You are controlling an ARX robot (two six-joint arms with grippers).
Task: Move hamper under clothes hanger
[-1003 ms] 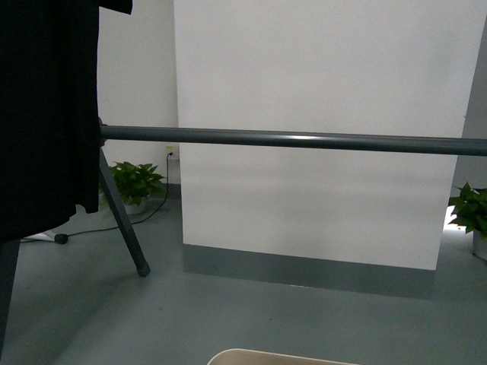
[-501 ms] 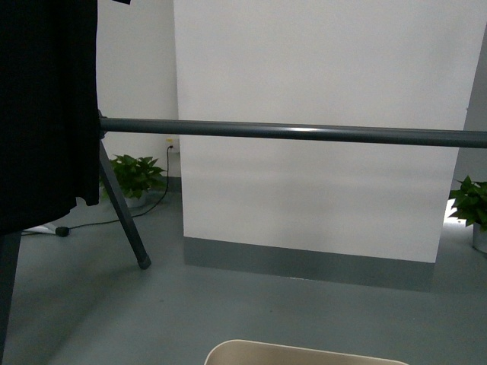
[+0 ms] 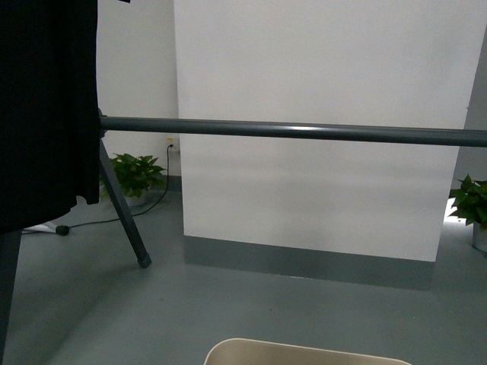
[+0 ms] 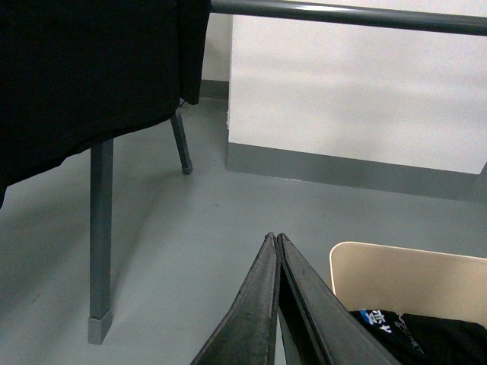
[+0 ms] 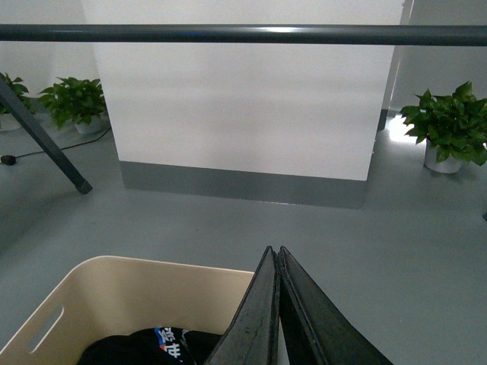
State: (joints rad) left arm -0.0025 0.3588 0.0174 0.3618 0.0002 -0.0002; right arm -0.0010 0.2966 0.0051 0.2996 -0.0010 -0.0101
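The beige hamper [image 3: 304, 353] shows only its far rim at the bottom of the front view, just short of the clothes hanger's bar [image 3: 304, 131]. The bar runs across all three views [image 4: 350, 14] [image 5: 243, 33], with a splayed leg [image 3: 122, 205] on the left. My left gripper [image 4: 275, 237] is shut and empty beside the hamper's left corner [image 4: 403, 277]. My right gripper [image 5: 273, 249] is shut and empty by the hamper's right side [image 5: 129, 293]. Dark clothing [image 5: 144, 346] lies inside the hamper.
A black T-shirt [image 3: 46, 106] hangs at the rack's left end. A white wall panel with grey skirting [image 3: 312, 262] stands behind the rack. Potted plants [image 3: 135, 179] [image 3: 468, 209] sit on the grey floor on both sides. A cable [image 3: 114, 222] lies by the left plant.
Over the last second the hamper's rim has risen a little in the front view and the bar has shifted slightly up. Almost nothing moved in the last half second.
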